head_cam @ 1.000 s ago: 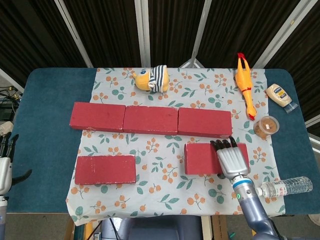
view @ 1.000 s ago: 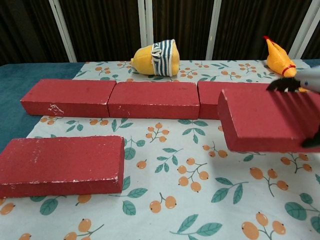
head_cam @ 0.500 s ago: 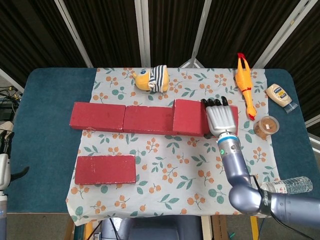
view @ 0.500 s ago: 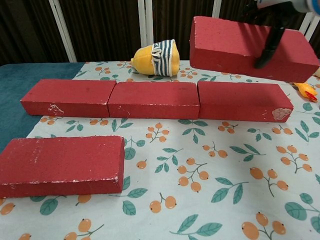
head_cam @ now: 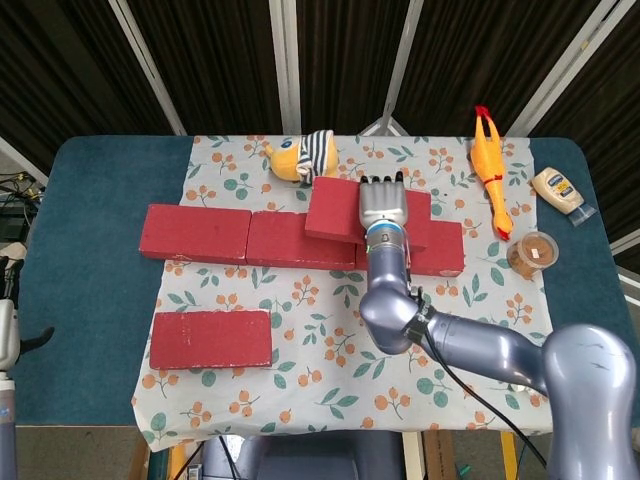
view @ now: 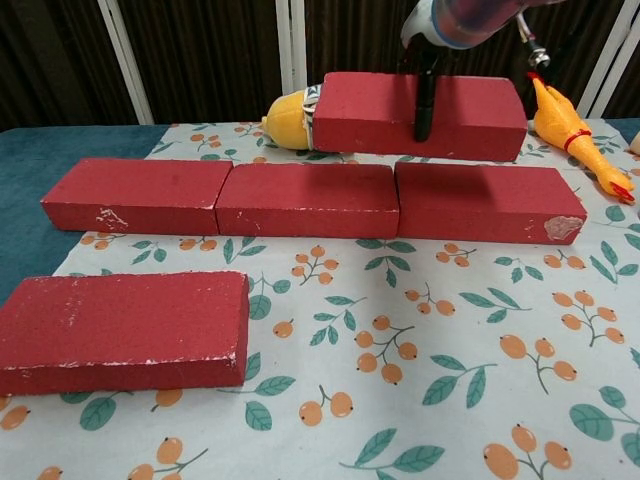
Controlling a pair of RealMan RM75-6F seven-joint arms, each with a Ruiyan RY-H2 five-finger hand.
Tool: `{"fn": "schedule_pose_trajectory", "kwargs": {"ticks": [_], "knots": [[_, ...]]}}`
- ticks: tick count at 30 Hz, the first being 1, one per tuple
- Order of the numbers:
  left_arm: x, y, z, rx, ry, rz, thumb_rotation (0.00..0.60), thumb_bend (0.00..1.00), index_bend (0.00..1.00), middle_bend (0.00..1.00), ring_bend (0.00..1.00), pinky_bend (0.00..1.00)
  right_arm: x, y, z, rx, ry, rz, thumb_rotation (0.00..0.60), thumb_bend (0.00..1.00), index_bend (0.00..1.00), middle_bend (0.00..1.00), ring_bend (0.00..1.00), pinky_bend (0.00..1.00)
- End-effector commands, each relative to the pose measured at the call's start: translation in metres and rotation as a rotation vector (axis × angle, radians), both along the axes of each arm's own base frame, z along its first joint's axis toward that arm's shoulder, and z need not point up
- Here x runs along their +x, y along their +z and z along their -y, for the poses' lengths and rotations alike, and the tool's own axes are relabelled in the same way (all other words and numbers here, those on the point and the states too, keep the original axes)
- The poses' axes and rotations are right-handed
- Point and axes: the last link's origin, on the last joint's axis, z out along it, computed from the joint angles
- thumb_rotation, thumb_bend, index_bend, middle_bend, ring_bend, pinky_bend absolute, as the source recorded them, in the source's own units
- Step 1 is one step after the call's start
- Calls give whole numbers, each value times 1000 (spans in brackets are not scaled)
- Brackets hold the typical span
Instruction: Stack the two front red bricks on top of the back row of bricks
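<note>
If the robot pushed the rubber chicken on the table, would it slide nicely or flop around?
The rubber chicken looks long and thin, with a skinny neck, so it would probably bend and swivel rather than slide straight. It lies flat on the flowered cloth, so it likely won't tip. It seems light and may skid off sideways.

**A robot test room**

This looks like a lab set up for robot practice. A blue table (head_cam: 90,250) stands before dark curtains (head_cam: 210,60) with metal poles (head_cam: 285,65). A flowery cloth (head_cam: 330,300) covers its middle. Loose cables (head_cam: 15,185) hang past the left edge. A toy chicken (head_cam: 490,165) lies near the back right corner.
</note>
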Motion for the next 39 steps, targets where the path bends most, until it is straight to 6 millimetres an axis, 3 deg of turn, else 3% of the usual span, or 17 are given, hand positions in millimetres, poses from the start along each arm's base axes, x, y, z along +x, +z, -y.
{"fn": "schedule_pose_trajectory", "kwargs": {"ticks": [1, 7, 39], "knots": [[-1, 0, -2, 3, 6, -3, 600, 0, 59, 10, 0, 75, 5, -20, 2, 49, 7, -15, 600, 103, 315, 284, 144, 0], [-2, -1, -3, 0, 13, -9, 600, 0, 59, 10, 0, 75, -3, -28, 1, 76, 11, -21, 600, 105, 315, 284, 140, 0], [1, -6, -2, 8, 10, -38, 600, 0, 60, 10, 0, 75, -32, -30, 0, 109, 9, 7, 600, 104, 315, 284, 140, 0]]}}
